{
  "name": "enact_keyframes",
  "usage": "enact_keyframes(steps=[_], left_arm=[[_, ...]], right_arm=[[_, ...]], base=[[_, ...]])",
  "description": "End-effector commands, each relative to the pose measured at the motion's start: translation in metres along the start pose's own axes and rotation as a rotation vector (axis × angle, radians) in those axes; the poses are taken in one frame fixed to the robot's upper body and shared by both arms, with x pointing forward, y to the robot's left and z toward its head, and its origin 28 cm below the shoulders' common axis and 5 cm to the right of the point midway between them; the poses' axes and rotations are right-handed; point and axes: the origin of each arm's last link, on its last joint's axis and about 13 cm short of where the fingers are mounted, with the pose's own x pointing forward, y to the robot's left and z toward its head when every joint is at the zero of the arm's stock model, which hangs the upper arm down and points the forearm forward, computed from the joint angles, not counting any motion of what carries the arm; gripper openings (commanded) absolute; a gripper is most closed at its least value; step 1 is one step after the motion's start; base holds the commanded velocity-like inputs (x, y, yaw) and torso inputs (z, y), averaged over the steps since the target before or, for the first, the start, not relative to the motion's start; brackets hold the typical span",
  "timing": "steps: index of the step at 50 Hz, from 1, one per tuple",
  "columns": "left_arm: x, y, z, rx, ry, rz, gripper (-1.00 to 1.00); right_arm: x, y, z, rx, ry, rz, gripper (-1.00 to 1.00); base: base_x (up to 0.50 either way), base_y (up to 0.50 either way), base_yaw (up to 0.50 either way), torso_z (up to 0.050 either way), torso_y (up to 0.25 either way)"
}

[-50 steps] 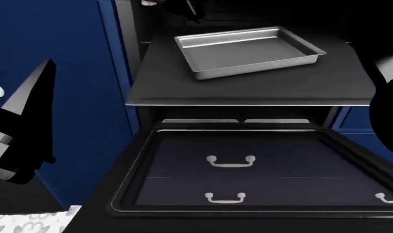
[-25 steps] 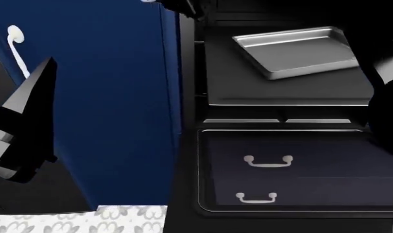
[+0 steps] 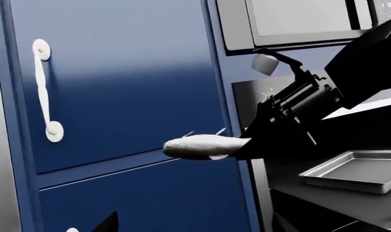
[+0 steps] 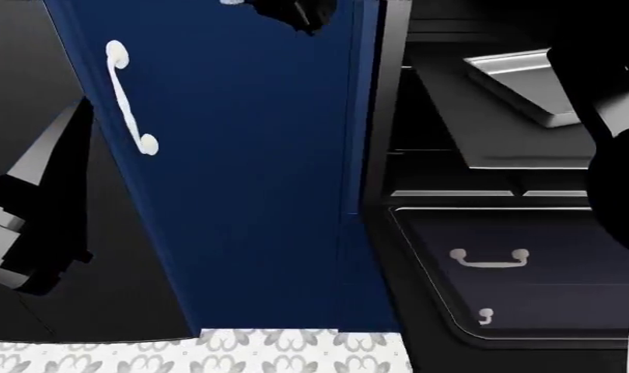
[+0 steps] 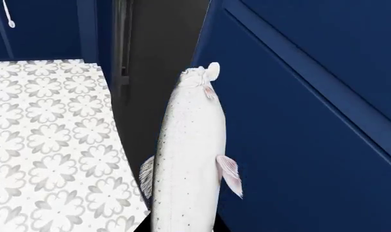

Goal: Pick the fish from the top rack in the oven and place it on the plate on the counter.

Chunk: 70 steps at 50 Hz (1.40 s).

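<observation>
The fish point(image 5: 189, 154), pale silvery with small fins, hangs lengthwise in my right gripper point(image 5: 182, 224), which is shut on its rear part. In the left wrist view the fish point(image 3: 205, 146) juts sideways from the right gripper point(image 3: 243, 145) in front of a navy cabinet door. My left gripper point(image 3: 195, 220) is open and holds nothing; only its dark fingertips point(image 3: 110, 221) show. The oven point(image 4: 501, 179) sits at the right of the head view, with the top rack point(image 4: 480, 132) pulled out. The plate and the counter are out of view.
A steel baking tray point(image 4: 522, 81) lies on the rack, and its rim point(image 3: 356, 171) also shows in the left wrist view. The oven door point(image 4: 532, 272) hangs open and flat. A tall navy cabinet door point(image 4: 242, 155) with a white handle point(image 4: 127, 97) fills the middle. Patterned floor tiles point(image 5: 47, 145) lie below.
The head view has swung left: the oven, rack and tray have slid to the right edge, and the navy cabinet door with its handle now fills the centre.
</observation>
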Motion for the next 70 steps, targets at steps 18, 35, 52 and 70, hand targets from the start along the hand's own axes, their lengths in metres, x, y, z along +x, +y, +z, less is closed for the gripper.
enact_keyframes(steps=[18,35,52,70], left_arm=[[-0.001,-0.0019,-0.0017,-0.001,0.027,-0.021,1.0],[-0.0024,-0.0011,-0.0047,-0.001,0.032,-0.019,1.0],[-0.0028,-0.0012,-0.0045,0.003,0.033,-0.018,1.0],[-0.0024,-0.0018,-0.0044,0.003,0.035,-0.023,1.0]], right_arm=[[0.0013,-0.0022,0.003,-0.074,-0.015,0.005,-1.0],[0.0041,-0.0058,0.0015,-0.141,-0.016,-0.004,-1.0],[0.0056,-0.0058,0.0004,-0.142,-0.02,-0.002,-1.0],[0.0065,-0.0053,0.0003,-0.147,-0.01,0.003,-1.0]], base=[[0.0,0.5,0.0,0.0,0.0],[0.0,0.5,0.0,0.0,0.001],[0.0,0.5,0.0,0.0,0.001],[0.0,0.5,0.0,0.0,0.0]])
